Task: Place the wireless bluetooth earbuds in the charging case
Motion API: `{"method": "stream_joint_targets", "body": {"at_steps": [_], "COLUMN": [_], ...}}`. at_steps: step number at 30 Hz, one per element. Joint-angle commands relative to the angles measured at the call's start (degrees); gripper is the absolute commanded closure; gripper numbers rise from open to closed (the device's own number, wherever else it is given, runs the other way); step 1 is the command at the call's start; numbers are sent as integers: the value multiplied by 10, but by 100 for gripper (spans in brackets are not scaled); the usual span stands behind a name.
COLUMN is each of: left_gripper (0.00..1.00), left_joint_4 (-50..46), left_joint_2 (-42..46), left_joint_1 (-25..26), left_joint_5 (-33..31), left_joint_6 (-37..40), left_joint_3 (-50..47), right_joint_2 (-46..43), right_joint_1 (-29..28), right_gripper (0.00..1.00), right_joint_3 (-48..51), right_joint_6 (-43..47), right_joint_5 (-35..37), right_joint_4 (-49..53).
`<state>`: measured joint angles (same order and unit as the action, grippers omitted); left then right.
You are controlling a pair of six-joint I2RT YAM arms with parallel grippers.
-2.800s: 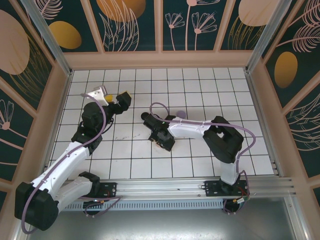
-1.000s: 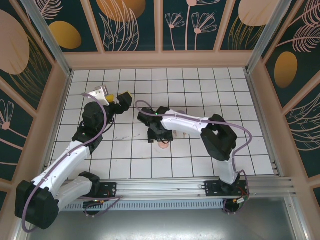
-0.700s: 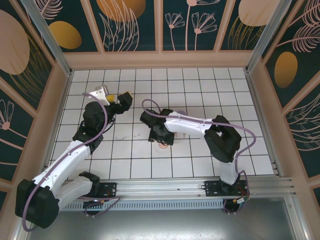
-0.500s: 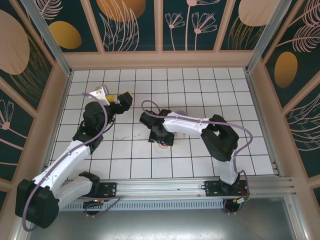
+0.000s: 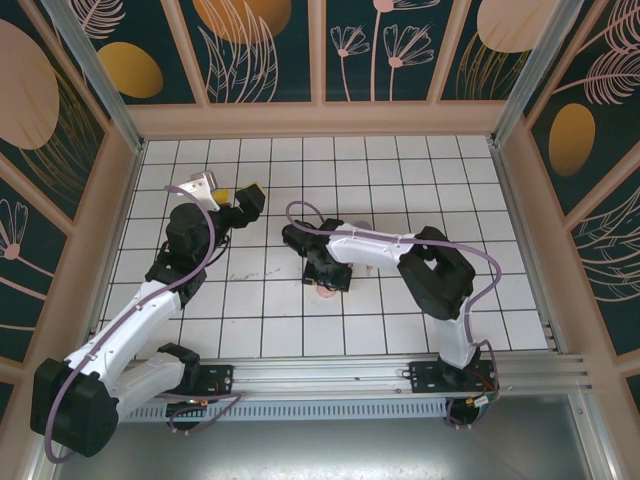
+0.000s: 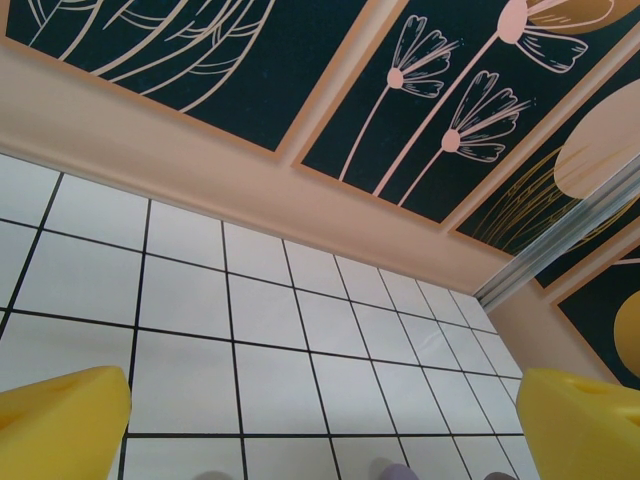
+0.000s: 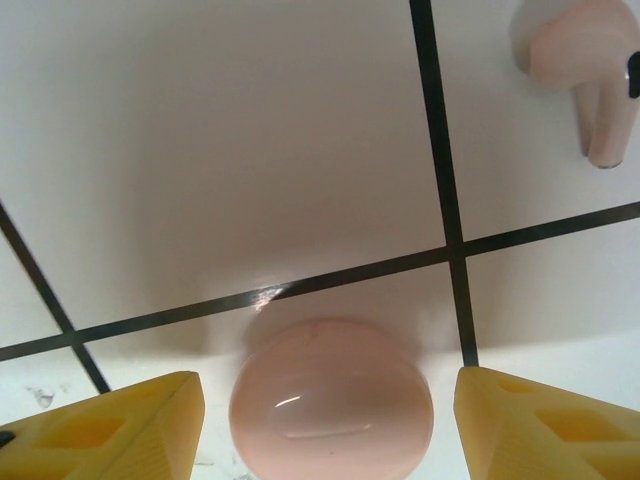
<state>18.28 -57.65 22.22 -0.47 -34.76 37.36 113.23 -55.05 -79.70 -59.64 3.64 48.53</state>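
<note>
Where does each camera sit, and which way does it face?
Top external: above and behind the arms, looking down on the table; both show whole.
Left wrist: on the left gripper, facing across tiles to the wall; yellow fingertips in bottom corners.
Right wrist: on the right gripper, looking down at the pink case between its fingers.
Shared: that case shows from above too.

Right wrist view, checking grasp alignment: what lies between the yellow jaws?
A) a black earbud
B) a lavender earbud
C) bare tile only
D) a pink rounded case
D: the pink rounded case sits centred between the right gripper's open jaws, touching neither.
</note>
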Motion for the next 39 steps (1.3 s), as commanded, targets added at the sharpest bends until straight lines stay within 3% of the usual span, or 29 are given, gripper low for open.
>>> {"method": "stream_joint_targets", "body": {"at_steps": [1, 13, 26, 36, 39], "left_gripper": [1, 1, 1, 1, 1], "left_joint_4": [28, 25, 22, 57, 62], "left_joint_2": [0, -6, -8, -7, -12], "left_joint_1": [-3, -3, -3, -3, -3], "left_joint_5": [6, 7, 4, 17, 29], "left_joint_6": [1, 0, -5, -28, -36], "left_joint_3": [-4, -4, -5, -35, -41], "right_joint_2": [11, 21, 34, -2, -35], "right_joint_1": [2, -9, -23, -16, -11], "right_gripper": [34, 34, 39, 62, 63], "right_joint_3": [11, 8, 11, 18, 22], "right_joint_6": [13, 71, 61, 61, 55], "right_joint_5": [8, 7, 6, 20, 26], "right_joint_4": [-7, -3, -11, -37, -49]}}
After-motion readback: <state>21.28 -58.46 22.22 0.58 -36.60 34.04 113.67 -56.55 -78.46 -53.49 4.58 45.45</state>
